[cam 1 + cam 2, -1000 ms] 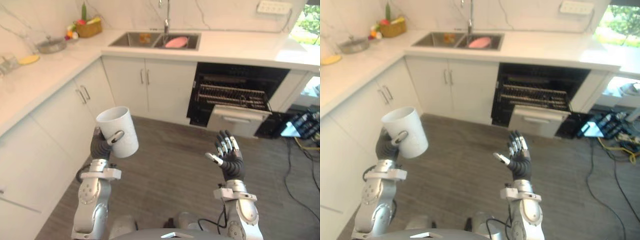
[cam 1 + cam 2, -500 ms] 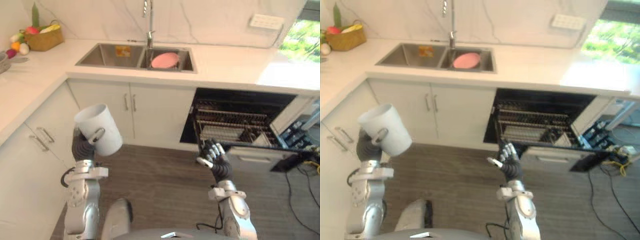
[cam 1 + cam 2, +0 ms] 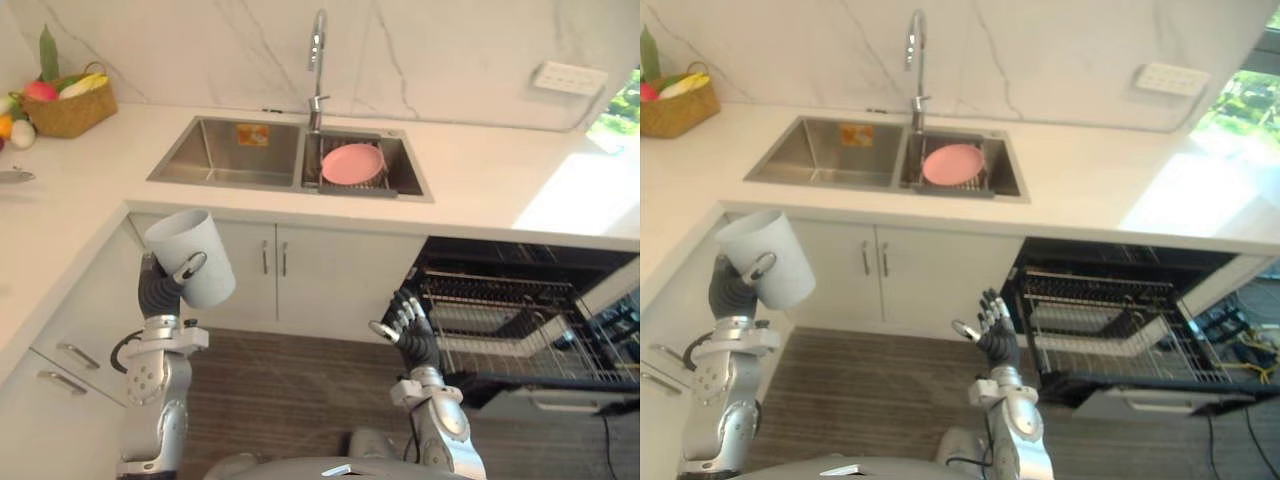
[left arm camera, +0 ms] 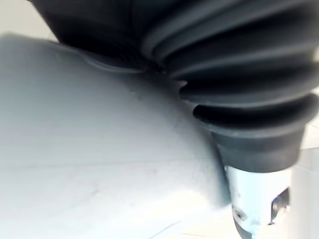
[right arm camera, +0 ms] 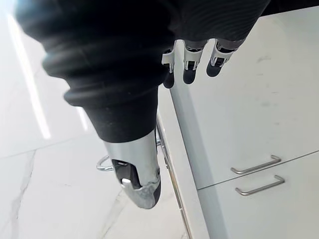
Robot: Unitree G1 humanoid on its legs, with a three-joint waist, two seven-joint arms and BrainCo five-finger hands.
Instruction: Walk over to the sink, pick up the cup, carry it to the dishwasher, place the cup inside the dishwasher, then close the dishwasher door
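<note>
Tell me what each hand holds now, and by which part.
The left hand grips the white cup round its side wall, thumb across the outside. The right hand is open and holds nothing.

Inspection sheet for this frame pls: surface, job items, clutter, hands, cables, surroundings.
surface: white counter, sink set in it
job's things: cup in left robot hand; dishwasher open, rack out
clutter: pink plate in sink; produce basket on counter
robot hands: left shut on cup; right robot hand open, empty, beside dishwasher
cables: tangle on floor past dishwasher
surroundings: marble wall, tap, socket, white cabinets
</note>
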